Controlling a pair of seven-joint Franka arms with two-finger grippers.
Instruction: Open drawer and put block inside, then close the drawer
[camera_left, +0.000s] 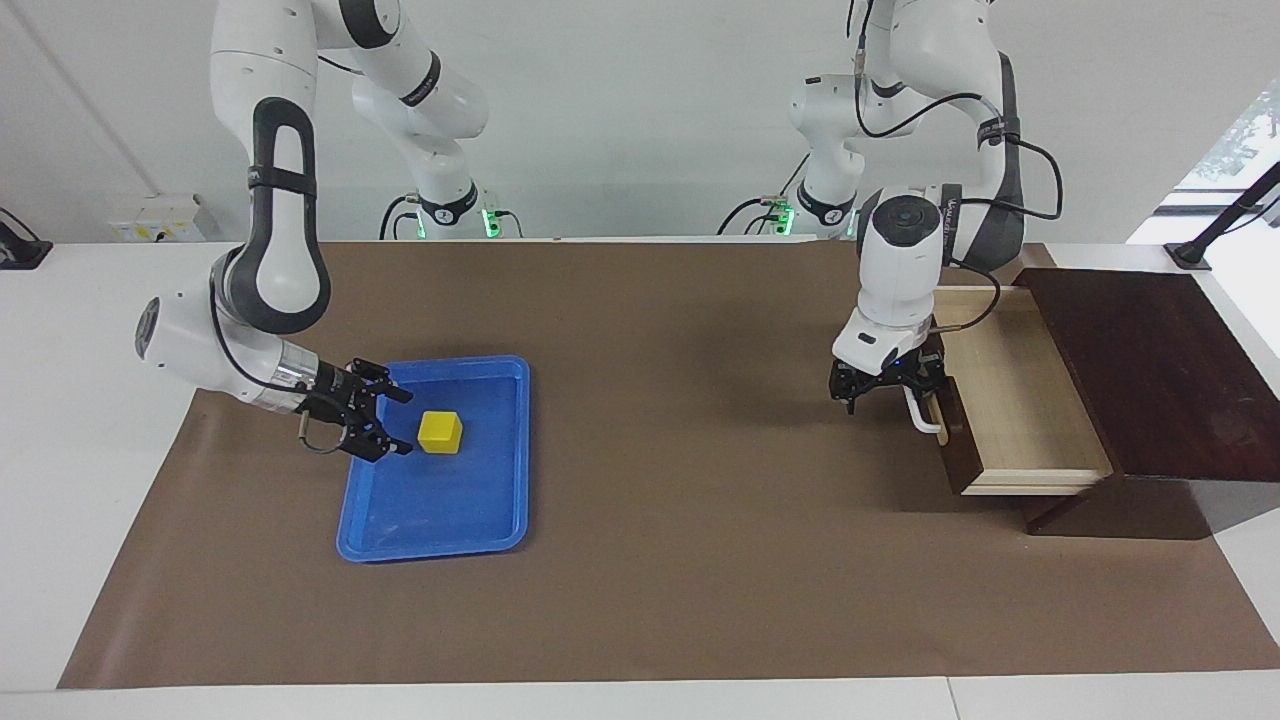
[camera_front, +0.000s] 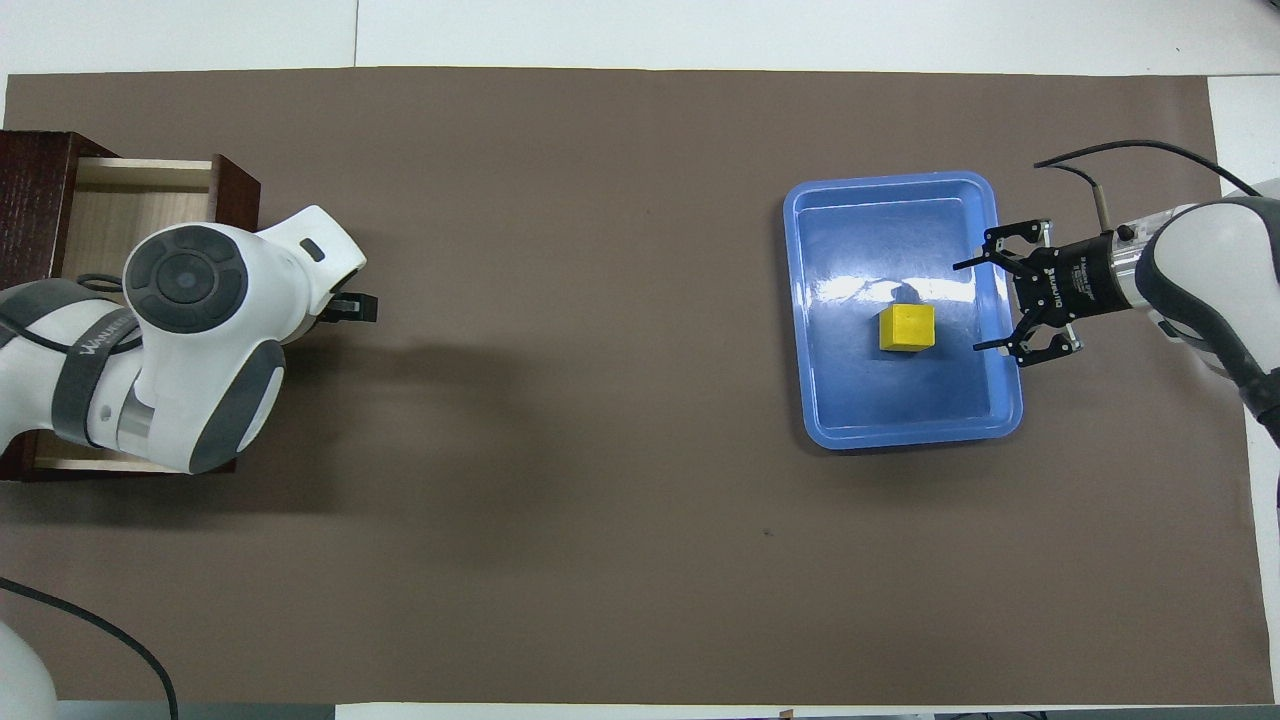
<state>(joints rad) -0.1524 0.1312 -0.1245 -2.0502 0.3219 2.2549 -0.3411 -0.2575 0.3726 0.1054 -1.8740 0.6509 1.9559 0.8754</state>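
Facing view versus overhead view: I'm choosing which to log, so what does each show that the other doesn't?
Only the facing view shows the white handle with the left gripper at it, and most of the drawer's pale interior. Both views show the right gripper's open fingers over the blue tray's rim. Both show the block in the tray.

Two high cameras are covering one table from opposite ends.

The facing camera is looking down across the table (camera_left: 640, 600) toward the robots' bases, taking in the back wall. The overhead camera is looking steeply down from the robots' end. Both are sharing the brown mat (camera_front: 600, 450), the blue tray (camera_left: 500, 450) and the drawer (camera_left: 1010, 400), half a turn apart.
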